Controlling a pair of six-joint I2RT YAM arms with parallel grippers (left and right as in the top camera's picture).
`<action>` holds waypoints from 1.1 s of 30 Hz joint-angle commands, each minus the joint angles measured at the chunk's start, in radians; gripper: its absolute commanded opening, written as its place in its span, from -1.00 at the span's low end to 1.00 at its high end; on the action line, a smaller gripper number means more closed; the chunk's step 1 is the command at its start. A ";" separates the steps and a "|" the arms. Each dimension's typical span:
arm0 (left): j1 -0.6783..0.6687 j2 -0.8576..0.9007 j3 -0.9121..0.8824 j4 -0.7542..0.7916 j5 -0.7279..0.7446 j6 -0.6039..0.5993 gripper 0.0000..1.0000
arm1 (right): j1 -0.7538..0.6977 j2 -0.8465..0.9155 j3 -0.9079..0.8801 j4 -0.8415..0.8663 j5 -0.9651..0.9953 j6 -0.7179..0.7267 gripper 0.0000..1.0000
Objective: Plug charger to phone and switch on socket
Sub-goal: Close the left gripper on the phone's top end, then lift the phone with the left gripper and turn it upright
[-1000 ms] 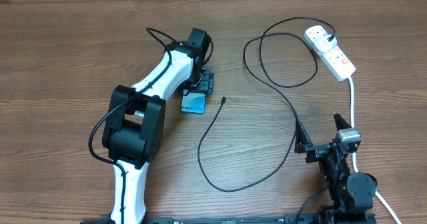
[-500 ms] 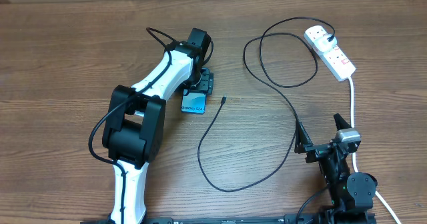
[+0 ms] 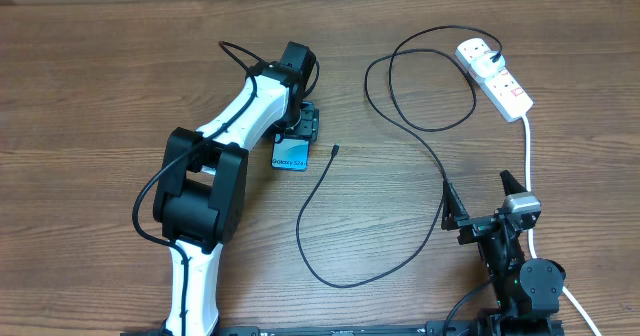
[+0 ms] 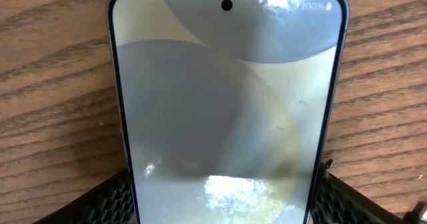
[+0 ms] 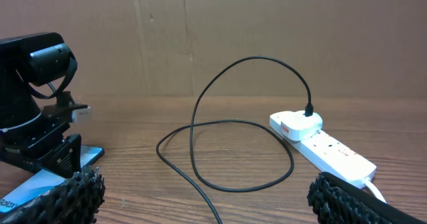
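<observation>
At the left, my left pincer [image 3: 298, 134] reaches out over the wooden bench [image 3: 100, 76] and straddles the phone [image 4: 227, 104]. The phone lies flat, screen up, directly beneath the pincer. One meshed finger [image 4: 110, 201] sits at each long edge. The pincer is spread to about the phone's width, and I cannot tell whether the pads are pressing it or only flanking it.

Just right of this pincer the charger [image 3: 301, 224] ends in its small plug tip [image 3: 334, 150], which lies loose on the bench and touches nothing. The thin black cable curves back towards me, then runs on below my right pincer [image 3: 476, 186]. That pincer is wide apart, holds nothing, and has the cable on the bench well below its left finger. Beyond it and slightly to its right lies the socket [image 3: 498, 79], with the charger's other end already plugged in.

I judge two risks here. If the left pincer closes off-centre, the phone could twist or skid. If my right arm moves, it could snag the cable and drag the tip away.

The phone's charging port is cut off in the wrist view and too small to make out from overhead. The socket's switch position is too small to read
</observation>
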 commanded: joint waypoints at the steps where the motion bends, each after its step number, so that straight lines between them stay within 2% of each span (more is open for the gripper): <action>1: 0.015 0.060 -0.014 -0.002 -0.029 -0.008 0.50 | -0.002 -0.010 -0.010 0.005 0.010 0.006 1.00; 10: 0.014 0.057 0.023 -0.046 -0.017 -0.039 0.48 | -0.002 -0.010 -0.010 0.005 0.010 0.006 1.00; 17: 0.015 0.057 0.107 -0.114 0.050 -0.061 0.48 | -0.002 -0.010 -0.010 0.005 0.010 0.006 1.00; 30: 0.045 0.057 0.191 -0.231 0.194 -0.080 0.39 | -0.002 -0.010 -0.010 0.005 0.010 0.006 1.00; 33: 0.058 0.057 0.203 -0.260 0.290 -0.079 0.40 | -0.002 -0.010 -0.010 0.004 0.010 0.006 0.99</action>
